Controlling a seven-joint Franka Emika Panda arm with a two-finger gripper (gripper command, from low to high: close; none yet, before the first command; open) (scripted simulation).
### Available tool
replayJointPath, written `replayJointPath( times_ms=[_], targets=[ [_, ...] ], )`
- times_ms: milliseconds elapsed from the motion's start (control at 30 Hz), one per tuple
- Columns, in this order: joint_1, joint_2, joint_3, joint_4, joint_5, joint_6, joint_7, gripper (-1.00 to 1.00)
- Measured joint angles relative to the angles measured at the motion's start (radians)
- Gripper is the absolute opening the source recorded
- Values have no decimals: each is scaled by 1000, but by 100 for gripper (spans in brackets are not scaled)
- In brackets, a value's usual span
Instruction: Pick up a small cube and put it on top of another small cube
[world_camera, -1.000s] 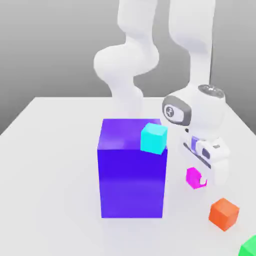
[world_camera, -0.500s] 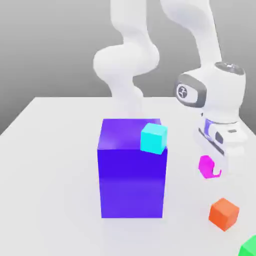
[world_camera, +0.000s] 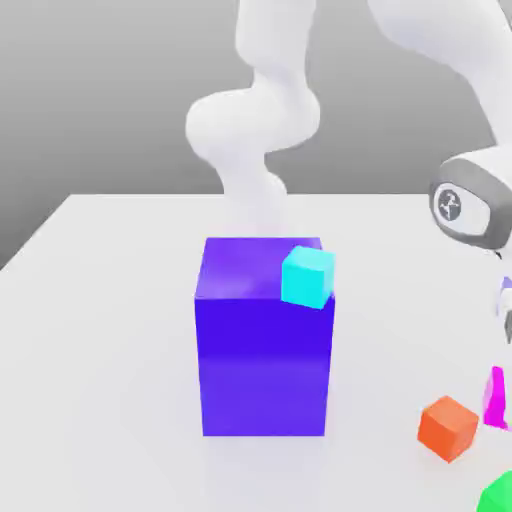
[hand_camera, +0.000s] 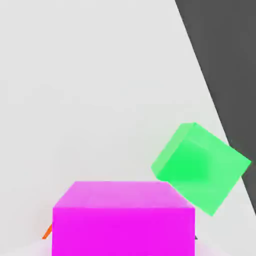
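Gripper (world_camera: 500, 400) clenched on magenta cube (world_camera: 494, 398), now moved beside orange cube (world_camera: 447, 427).

On my screen a big blue-purple block (world_camera: 263, 340) stands upright on the white bench (world_camera: 100, 330), near the middle. A cyan cube (world_camera: 307, 276) sits on its top, at the corner toward the exterior view's right. Well apart from the block, toward the exterior view's right, I see an orange cube (world_camera: 447, 427) resting on the bench. A green cube (hand_camera: 200, 166) lies near the bench's edge, close to the orange one.
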Motion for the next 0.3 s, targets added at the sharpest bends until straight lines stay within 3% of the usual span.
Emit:
replayJointPath(
  times_ms=[167, 200, 300],
  targets=[
    [-18, 145, -2, 81, 41, 62, 32, -100],
    [-21, 165, 1, 83, 46, 79, 30, 100],
    [-21, 165, 1, 83, 46, 79, 30, 100]
  ],
)
